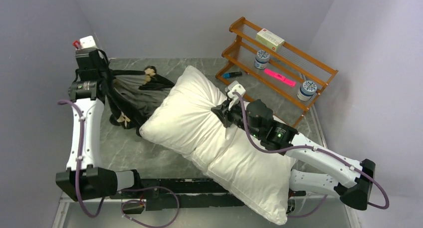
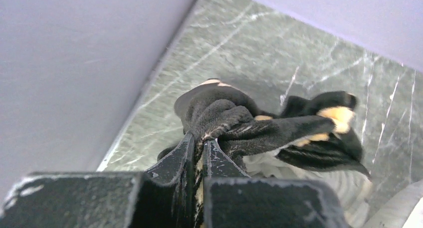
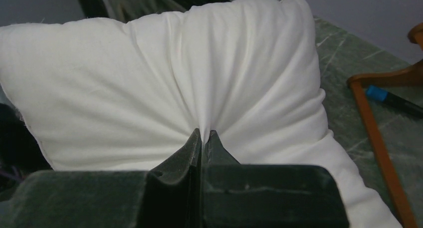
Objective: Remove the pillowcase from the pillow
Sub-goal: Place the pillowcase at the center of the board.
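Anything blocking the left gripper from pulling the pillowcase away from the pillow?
No object does, but the left gripper, shut on the pillowcase, sits close to the side wall, leaving little room.

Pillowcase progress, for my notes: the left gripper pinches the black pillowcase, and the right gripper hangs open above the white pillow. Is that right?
Not quite. The right gripper is not open above the pillow: it is shut on a pinched fold of it, as the right wrist view shows. The left gripper does pinch the pillowcase.
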Available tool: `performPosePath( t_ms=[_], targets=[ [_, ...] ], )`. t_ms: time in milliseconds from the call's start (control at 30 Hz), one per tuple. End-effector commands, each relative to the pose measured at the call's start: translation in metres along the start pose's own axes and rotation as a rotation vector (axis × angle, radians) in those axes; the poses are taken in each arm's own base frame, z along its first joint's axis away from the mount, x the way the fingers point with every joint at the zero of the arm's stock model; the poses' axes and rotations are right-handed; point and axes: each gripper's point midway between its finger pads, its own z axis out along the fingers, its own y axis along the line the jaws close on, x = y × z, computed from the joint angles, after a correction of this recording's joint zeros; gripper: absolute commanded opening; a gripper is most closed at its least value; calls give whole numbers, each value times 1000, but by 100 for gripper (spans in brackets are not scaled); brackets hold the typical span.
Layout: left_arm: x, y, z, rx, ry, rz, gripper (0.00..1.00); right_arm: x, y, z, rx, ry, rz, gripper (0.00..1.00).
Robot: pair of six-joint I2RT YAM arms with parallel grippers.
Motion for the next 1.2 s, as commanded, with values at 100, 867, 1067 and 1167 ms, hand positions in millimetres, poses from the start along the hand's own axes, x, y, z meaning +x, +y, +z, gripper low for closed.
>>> performPosePath(
  t_ms=[100,867,1067,1167],
  targets=[
    [-98,49,-96,-183,-289,-71,5,-84,-26,6,145,-176,1,0],
    [127,16,-73,-26,90,-170,8,-111,-24,79,166,-182,-15,0],
    [161,31,-83,-86,129,-248,18,-52,-41,84,227,-62,19,0],
    [160,20,-91,-2,132,-257,34,-32,-46,76,244,-33,36,3]
  ],
)
